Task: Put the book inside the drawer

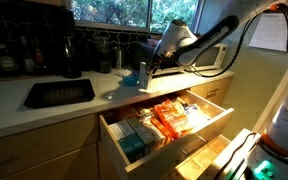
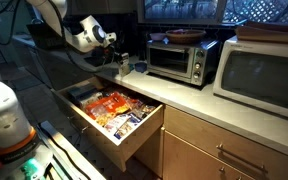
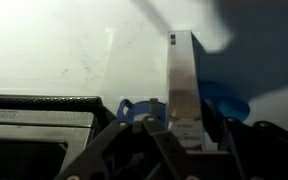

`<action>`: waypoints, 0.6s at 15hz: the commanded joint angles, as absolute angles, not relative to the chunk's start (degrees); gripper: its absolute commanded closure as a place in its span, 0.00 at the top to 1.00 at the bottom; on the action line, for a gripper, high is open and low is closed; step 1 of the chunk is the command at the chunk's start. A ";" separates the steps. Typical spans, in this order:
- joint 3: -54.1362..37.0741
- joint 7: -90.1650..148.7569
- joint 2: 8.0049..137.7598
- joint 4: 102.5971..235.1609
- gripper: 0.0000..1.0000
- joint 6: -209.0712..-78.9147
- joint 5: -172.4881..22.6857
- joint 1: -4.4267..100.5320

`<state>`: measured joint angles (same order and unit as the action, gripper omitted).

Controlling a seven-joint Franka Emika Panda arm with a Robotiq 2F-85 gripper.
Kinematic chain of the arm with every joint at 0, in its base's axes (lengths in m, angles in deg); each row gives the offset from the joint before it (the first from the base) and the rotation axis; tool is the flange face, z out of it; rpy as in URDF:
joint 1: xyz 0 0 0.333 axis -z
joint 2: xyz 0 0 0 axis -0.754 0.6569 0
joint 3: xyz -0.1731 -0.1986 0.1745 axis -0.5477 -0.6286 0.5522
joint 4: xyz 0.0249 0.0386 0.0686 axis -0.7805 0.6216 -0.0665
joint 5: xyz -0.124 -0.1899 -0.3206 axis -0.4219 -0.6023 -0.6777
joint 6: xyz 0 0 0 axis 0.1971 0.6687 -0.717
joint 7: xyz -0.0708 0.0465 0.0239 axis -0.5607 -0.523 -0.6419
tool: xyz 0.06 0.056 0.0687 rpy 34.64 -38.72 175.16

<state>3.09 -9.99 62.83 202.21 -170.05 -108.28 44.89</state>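
The open drawer point(image 1: 166, 122) lies nearest, full of packets. Beyond it, at the counter's point(image 1: 9, 108) near edge, the book point(image 1: 142, 76) stands upright. The gripper point(image 1: 149, 64) is above it, jaws half open, closing around its top.

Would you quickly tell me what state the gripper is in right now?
Gripper: looks half open, closing on the upright book, with its fingers not yet tight against the thin edge.
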 commanded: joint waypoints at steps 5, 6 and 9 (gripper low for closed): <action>3.59 -8.58 61.84 202.66 0.04 -169.43 -107.79 44.77; 3.99 -7.38 60.76 203.22 0.04 -168.37 -106.54 44.85; 5.00 -3.71 57.63 204.43 0.05 -164.16 -103.57 44.77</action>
<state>3.94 -7.52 62.03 202.45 -168.33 -106.87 44.80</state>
